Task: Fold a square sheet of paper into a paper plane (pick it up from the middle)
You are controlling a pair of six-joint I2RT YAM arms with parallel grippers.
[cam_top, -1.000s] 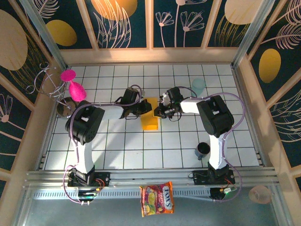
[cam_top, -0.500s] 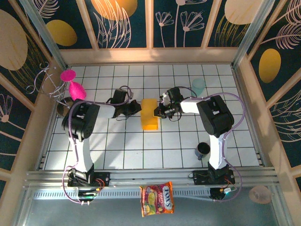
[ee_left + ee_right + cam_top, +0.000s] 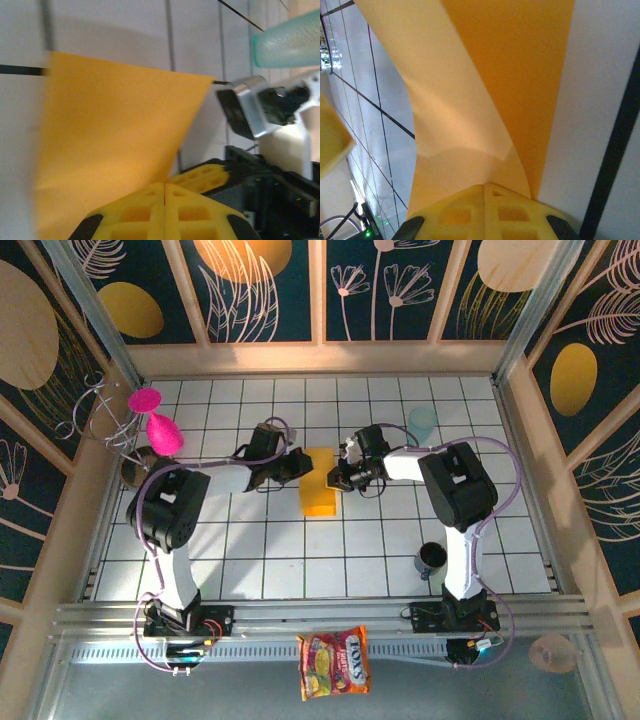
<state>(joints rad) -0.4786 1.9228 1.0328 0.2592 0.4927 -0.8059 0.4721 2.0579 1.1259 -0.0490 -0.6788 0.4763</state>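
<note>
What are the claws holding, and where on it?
The right claw pinches the square sheet of paper at its right edge, a flap curling up. The left claw is shut beside the left edge; a grip there cannot be told.

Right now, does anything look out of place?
The snack packet lies off the tiles, on the grey ledge at the near edge. One layer of the square sheet of paper curls up at the right gripper.

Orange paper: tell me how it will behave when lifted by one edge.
Probably floppy: the orange paper curves softly up to where the right gripper pinches it. Likely very light and quick to slide, a thin sheet on smooth tiles. It may crease easily.
</note>
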